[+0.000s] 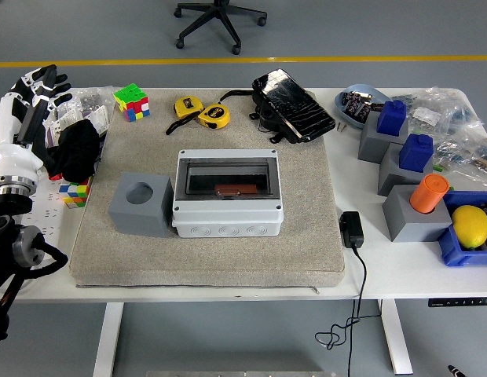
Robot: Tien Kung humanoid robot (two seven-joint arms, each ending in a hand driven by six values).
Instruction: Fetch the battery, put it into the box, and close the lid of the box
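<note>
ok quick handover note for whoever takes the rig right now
Left robot hand: raised at the table's left edge, fingers spread, holding nothing. Right arm: out of view.
Box: on the mat, clear lid down, a brown object inside; whether that is the battery can't be told.
Grey block touching the box's left side: its hole is empty.
Left: confirm battery and lid latch.

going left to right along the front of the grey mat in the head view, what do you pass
grey holder block with a round hole → white box with the clear lid → black power adapter → grey block with the orange cylinder → blue bin holding a lemon
</note>
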